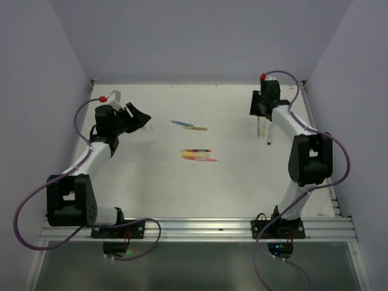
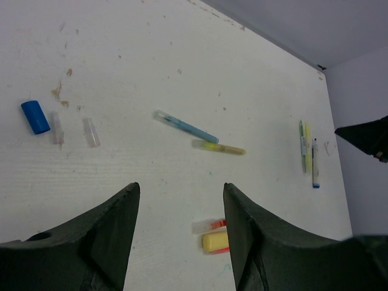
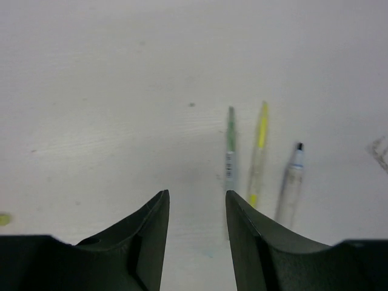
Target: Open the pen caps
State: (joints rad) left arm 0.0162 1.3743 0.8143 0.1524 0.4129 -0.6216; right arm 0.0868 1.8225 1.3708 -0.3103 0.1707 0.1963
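A loose blue pen cap [image 2: 35,116] and two clear caps [image 2: 56,128] [image 2: 91,132] lie at the table's left. A blue pen [image 2: 185,127] and a yellow pen [image 2: 219,147] rest mid-table. Nearer, a thick yellow marker lies between red pens [image 1: 197,150]. My left gripper [image 2: 180,185] hovers open and empty above the table, left of these. My right gripper [image 3: 197,193] is open with nothing between its fingers, just short of a green pen [image 3: 230,148], a yellow pen [image 3: 259,151] and a blue-and-white pen [image 3: 292,179] lying side by side.
Walls close off the table at the back and on both sides. A metal rail [image 1: 200,227] runs along the near edge by the arm bases. A small clear object [image 3: 381,151] shows at the right edge of the right wrist view.
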